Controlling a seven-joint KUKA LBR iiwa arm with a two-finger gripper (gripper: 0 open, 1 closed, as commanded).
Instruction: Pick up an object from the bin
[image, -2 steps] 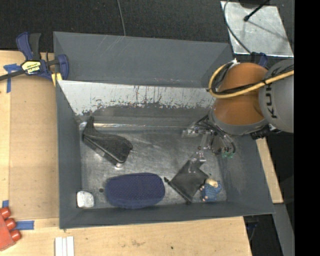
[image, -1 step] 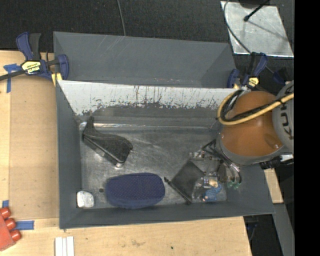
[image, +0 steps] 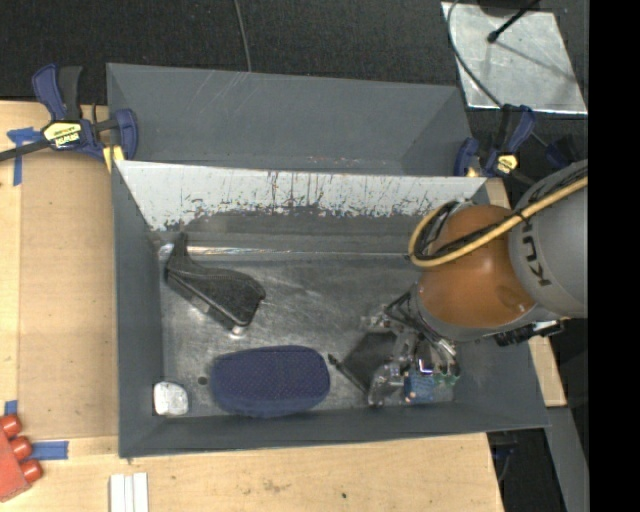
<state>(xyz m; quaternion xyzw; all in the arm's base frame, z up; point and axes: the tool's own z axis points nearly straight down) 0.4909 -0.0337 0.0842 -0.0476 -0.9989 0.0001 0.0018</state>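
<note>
Four loose things are counted on the floor of the grey bin: one black flat piece, one dark blue oval pouch, one black wedge-shaped tool and one small whitish lump. The black flat piece is found toward the near right corner, lying at a slant. The gripper is lowered just beside its right end; whether the two touch cannot be made out. Whether the gripper is spread or pressed together cannot be told either, as its tip is lost among dark metal parts. The dark blue oval pouch is laid along the near edge, about midway, just left of the black flat piece and apart from it. The black wedge-shaped tool is placed toward the far left corner, set at an angle to the walls. The small whitish lump is tucked into the near left corner, near the pouch's left end. The right side of the floor is partly covered by the arm's orange cover, which is hung above the gripper
</note>
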